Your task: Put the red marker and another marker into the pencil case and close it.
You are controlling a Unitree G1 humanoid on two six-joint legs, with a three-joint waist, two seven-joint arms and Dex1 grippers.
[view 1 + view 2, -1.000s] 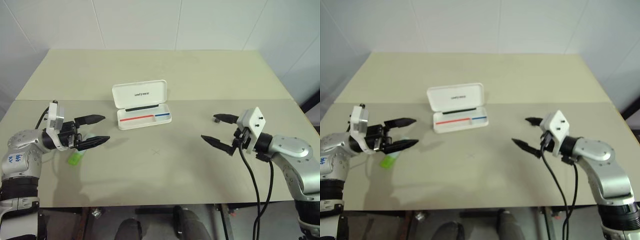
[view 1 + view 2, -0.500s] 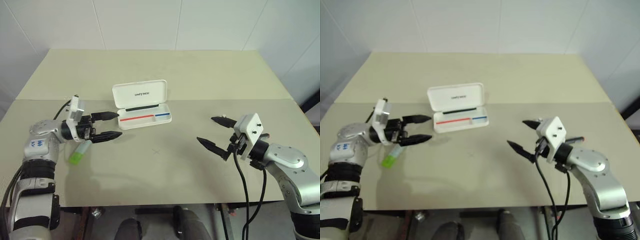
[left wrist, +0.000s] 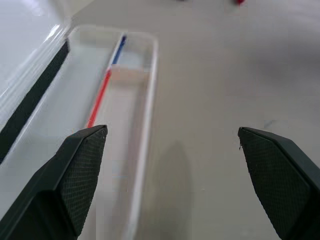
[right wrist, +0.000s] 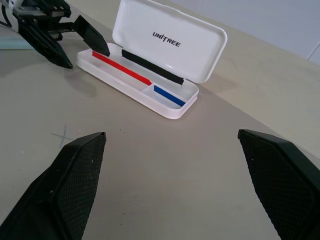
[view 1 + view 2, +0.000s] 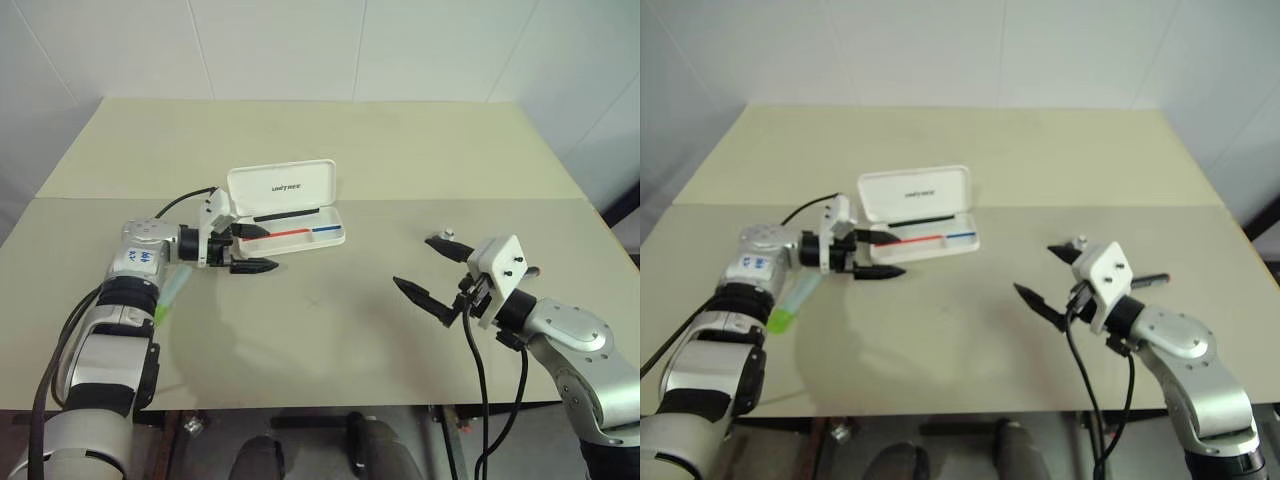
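The white pencil case (image 5: pixel 283 188) lies open at mid-table, lid up, with red and blue stripes in its tray (image 3: pixel 142 95). My left gripper (image 5: pixel 258 249) is open and empty at the tray's left end, one finger over the tray and the other over the table in front of it. The light-green marker (image 5: pixel 790 306) lies on the table beside my left forearm, partly hidden by it. My right gripper (image 5: pixel 415 262) hangs open and empty over the right side of the table. The red marker (image 5: pixel 1150 281) lies just behind that hand, mostly hidden by it.
The beige table (image 5: pixel 320 340) has a seam running across it behind the case and a small pencilled cross (image 5: pixel 314 303) in front of it. White walls stand close behind the far edge. Black cables trail from both wrists.
My left gripper has swung right and forward from over the green marker to the case's left end, leaving the marker on the table. The right gripper has stayed nearly still.
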